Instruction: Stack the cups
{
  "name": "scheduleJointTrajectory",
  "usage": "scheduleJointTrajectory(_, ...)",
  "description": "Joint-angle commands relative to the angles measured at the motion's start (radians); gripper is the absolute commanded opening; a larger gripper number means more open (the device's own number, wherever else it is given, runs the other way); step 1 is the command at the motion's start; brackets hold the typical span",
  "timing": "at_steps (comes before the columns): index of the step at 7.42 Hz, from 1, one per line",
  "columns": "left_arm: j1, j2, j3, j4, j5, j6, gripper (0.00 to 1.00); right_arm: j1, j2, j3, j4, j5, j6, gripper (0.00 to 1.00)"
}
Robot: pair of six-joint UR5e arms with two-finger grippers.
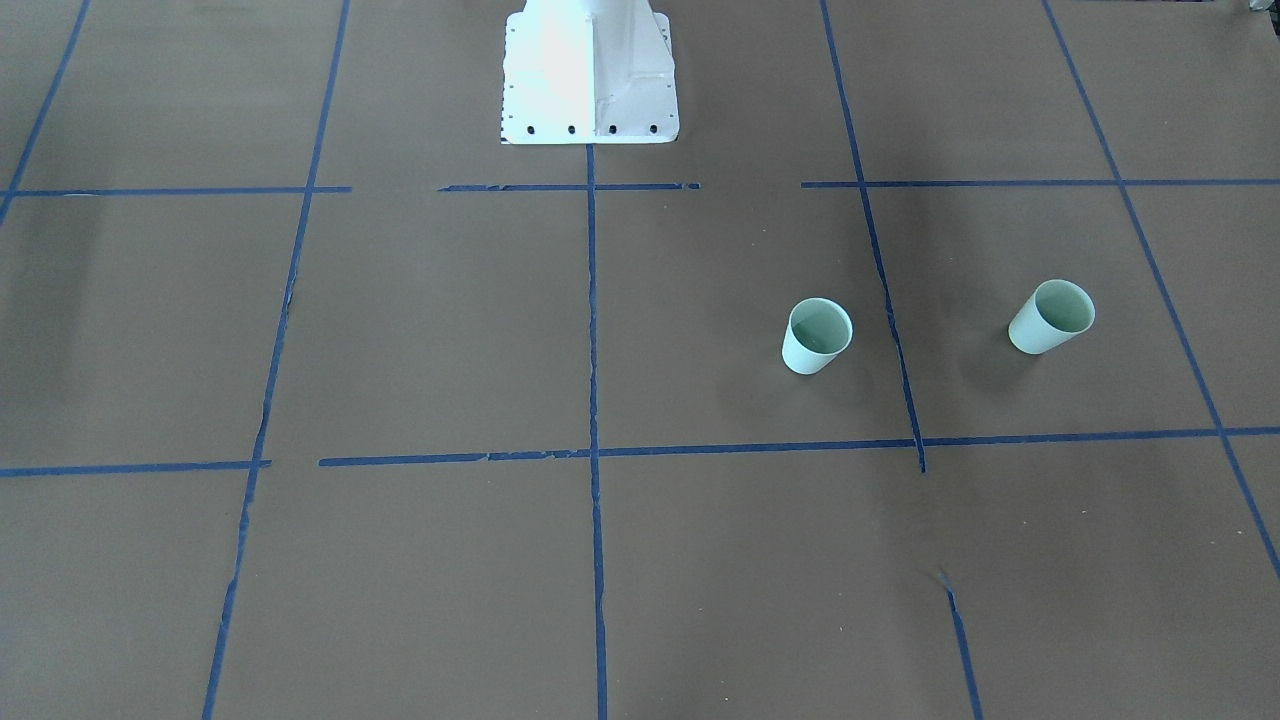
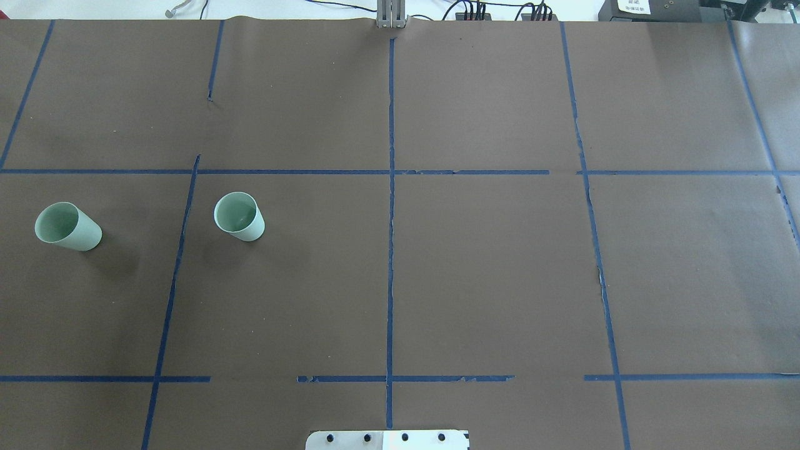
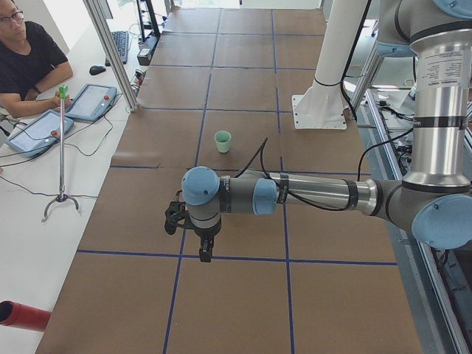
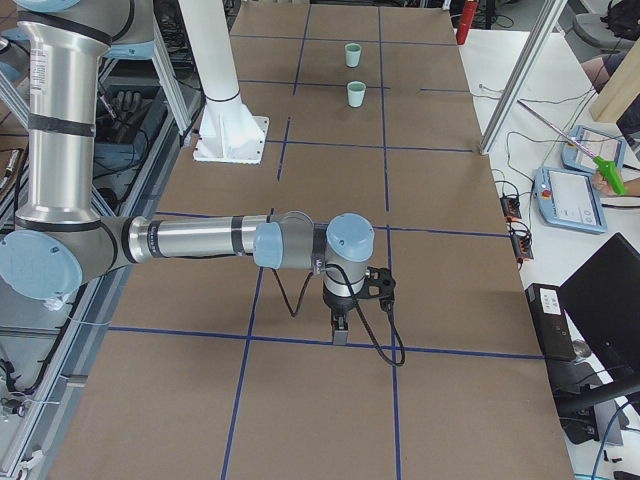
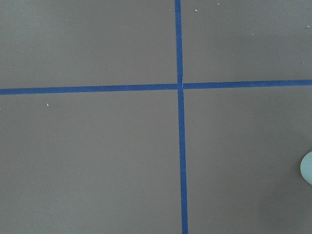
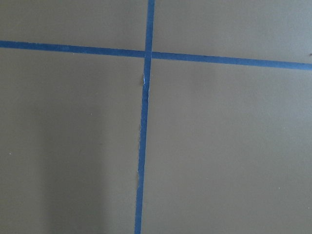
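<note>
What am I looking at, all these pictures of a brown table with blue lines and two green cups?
One moment, six cameras. Two look down on the table: one from behind the robot, one facing it. Two look along it from its ends, showing the left arm and the right arm, jaws hanging above the surface. Two sit on the wrists and see table and blue tape. The inner cup and the outer cup, both mint green, stand upright and apart on the robot's left side. Neither is held or stacked yet.
</note>
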Motion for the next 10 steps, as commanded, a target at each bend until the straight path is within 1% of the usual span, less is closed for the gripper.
scheduleJointTrajectory(1,0.000,0.008,-0.009,-0.009,0.000,0.001,1.00,0.000,0.000,0.001,0.000,0.000,0.000,1.00)
scheduleJointTrajectory(2,0.001,-0.007,-0.011,0.025,0.000,0.004,1.00,0.000,0.000,-0.001,0.000,0.000,0.000,1.00)
scheduleJointTrajectory(4,0.000,-0.006,-0.014,0.023,-0.002,-0.007,1.00,0.000,0.000,0.001,0.000,-0.001,0.000,1.00)
scheduleJointTrajectory(7,-0.002,0.005,-0.020,-0.032,-0.003,0.001,1.00,0.000,0.000,0.001,0.000,-0.001,0.000,1.00)
scheduleJointTrajectory(8,0.001,0.002,0.012,-0.132,-0.008,-0.005,1.00,0.000,0.000,-0.001,0.000,-0.001,0.000,1.00)
scheduleJointTrajectory(9,0.008,0.010,0.014,-0.204,-0.055,-0.096,1.00,0.000,0.000,0.001,0.000,0.000,0.000,1.00)
scheduleJointTrajectory(10,0.081,0.011,0.012,-0.239,-0.057,-0.243,1.00,0.000,0.000,-0.001,0.000,0.000,0.000,1.00)
